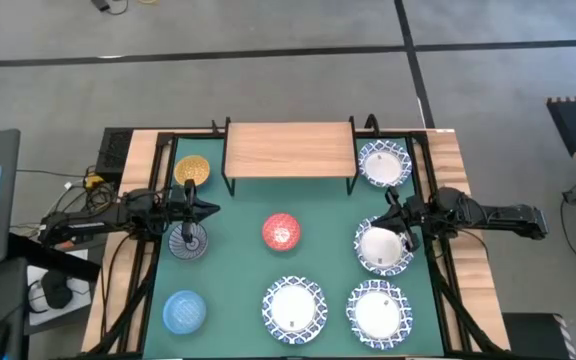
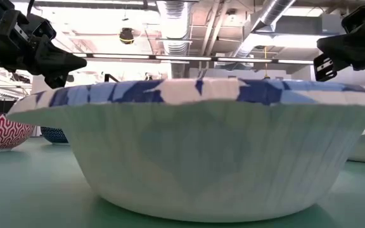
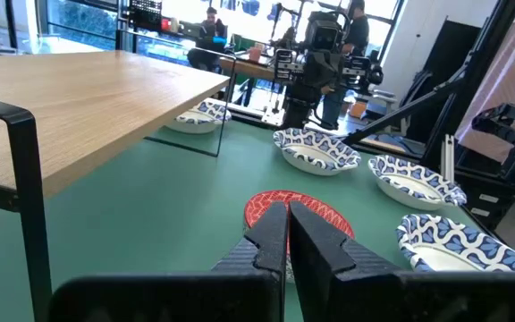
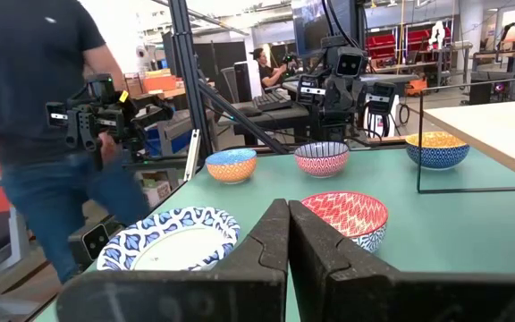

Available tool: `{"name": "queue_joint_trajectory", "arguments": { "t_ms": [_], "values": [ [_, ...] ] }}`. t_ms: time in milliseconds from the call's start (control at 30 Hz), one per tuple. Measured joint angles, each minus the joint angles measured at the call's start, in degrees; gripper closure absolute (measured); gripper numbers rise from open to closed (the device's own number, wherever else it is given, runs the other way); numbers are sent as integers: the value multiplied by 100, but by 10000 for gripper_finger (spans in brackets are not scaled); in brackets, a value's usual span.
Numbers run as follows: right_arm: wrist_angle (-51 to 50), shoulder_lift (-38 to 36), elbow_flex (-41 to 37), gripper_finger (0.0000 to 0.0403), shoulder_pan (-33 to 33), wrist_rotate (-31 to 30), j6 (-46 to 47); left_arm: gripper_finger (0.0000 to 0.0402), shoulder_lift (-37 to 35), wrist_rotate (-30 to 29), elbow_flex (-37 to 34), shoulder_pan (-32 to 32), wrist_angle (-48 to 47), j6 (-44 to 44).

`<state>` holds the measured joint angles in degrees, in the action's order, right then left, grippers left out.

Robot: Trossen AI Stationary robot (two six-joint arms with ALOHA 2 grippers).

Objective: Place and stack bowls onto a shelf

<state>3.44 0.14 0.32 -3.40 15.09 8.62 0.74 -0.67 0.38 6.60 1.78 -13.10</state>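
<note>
dark fingers of the left gripper are pressing shut, holding nothing, above the grey-blue bowl. the right gripper is likewise closing on nothing over 1 white bowl. the shelf is sitting bare behind.

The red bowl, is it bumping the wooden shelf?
Apart. The high view shows bare green mat between the red bowl and the shelf.

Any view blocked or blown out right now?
Low view: a white blue-rimmed bowl right at the lens fills the frame and hides most of the scene, with bright ceiling lights behind. Left wrist view: windows blown out beyond the shelf. High view: even light, nothing blocked.
</note>
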Motion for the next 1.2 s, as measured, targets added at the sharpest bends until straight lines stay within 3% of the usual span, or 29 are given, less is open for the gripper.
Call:
{"name": "queue_joint_trajectory", "arguments": {
  "t_ms": [433,533,700,833,933,1067,1200],
  "values": [
    [0,0,0,377,0,0,-2,401,2,-8,-2,-1,29,0],
    [1,-1,0,377,0,0,0,401,2,-701,-2,-2,218,-59],
    [1,-1,0,377,0,0,0,401,2,-2120,-2,0,633,-1529],
    [2,-2,-1,377,0,0,0,401,3,-2581,38,1,551,-2290],
    [2,1,-2,377,0,0,-2,401,81,-3311,78,3,437,-2500],
    [2,1,-1,377,0,0,0,401,183,-3474,328,156,417,-2201],
    [2,1,-2,377,0,0,-2,401,723,-3480,939,422,-257,-2236]
  ]
}}
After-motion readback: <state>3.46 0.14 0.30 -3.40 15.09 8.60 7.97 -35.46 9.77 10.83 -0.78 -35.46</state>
